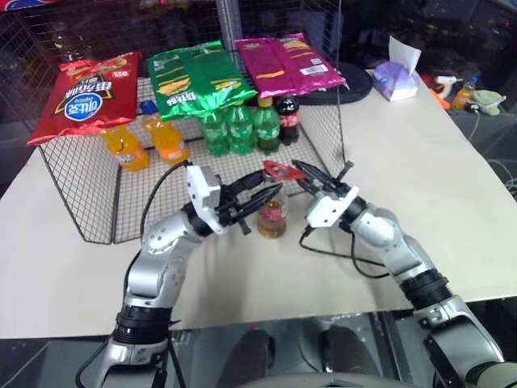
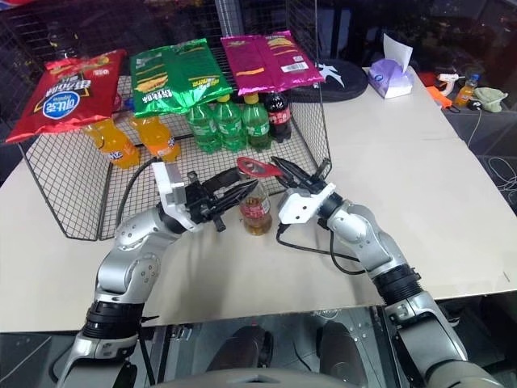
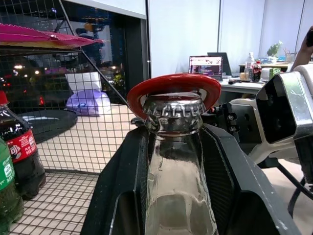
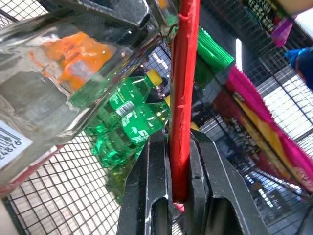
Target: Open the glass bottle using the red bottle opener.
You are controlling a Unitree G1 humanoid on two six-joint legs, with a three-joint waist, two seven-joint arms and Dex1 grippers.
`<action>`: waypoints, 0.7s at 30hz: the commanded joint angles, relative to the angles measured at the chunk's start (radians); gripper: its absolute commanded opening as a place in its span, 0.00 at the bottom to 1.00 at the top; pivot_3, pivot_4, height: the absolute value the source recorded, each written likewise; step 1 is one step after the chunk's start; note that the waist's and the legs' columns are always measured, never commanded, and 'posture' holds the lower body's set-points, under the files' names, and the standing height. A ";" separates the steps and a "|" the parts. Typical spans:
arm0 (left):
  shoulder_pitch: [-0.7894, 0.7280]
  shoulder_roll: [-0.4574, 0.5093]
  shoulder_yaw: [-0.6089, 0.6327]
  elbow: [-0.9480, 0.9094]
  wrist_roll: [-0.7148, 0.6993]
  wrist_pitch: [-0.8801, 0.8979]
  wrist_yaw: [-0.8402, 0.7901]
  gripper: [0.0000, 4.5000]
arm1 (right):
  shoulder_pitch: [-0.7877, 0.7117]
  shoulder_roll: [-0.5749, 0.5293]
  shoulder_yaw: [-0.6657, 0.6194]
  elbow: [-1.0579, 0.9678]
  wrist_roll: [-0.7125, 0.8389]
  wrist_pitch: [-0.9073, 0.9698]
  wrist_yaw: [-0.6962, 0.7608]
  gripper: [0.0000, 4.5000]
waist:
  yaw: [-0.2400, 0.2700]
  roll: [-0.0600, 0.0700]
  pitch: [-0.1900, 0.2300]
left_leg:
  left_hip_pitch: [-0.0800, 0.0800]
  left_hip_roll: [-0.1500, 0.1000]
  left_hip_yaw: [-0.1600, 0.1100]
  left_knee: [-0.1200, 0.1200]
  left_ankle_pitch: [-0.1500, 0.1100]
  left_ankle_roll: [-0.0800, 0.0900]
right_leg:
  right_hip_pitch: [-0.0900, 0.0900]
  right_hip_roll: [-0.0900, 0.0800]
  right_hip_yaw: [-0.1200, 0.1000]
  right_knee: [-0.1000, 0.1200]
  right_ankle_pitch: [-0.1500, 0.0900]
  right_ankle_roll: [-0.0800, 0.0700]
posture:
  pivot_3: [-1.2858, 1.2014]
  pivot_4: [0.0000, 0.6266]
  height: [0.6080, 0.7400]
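Flat red opener's (image 1: 277, 170) oval ring over crimped cap, R pincer (image 1: 305, 174)-clamped; L pincer (image 1: 257, 196) round clear glass bottle (image 1: 272, 214).

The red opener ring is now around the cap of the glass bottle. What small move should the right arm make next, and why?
Probably lever the handle upward to pry the cap off. The flat red bottle opener has its ring around the crown cap, which is still on. The right gripper is shut on the opener's handle, and the left gripper holds the small clear glass bottle at the neck, so it looks braced.
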State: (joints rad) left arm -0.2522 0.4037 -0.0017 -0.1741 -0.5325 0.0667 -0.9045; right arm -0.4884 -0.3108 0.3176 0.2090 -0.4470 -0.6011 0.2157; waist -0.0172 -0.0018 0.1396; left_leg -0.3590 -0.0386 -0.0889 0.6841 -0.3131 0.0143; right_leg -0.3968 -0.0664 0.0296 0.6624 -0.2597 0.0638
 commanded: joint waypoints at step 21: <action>-0.015 -0.014 -0.039 0.029 0.055 0.007 0.016 0.26 | -0.209 -0.116 0.035 0.127 -0.152 -0.226 -0.038 0.00 | 0.002 0.000 0.000 | 0.000 0.000 0.000 0.000 0.000 0.000 | 0.000 0.000 0.000 0.000 0.000 0.000 | 0.52 0.24 1.00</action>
State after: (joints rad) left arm -0.2628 0.3921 -0.0051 -0.1574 -0.5307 0.0590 -0.9073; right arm -0.6634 -0.4274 0.3245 0.3619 -0.5654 -0.7836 0.1758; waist -0.0153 -0.0015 0.1401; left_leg -0.3593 -0.0384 -0.0892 0.6841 -0.3131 0.0142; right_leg -0.3968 -0.0662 0.0295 0.6621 -0.2597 0.0637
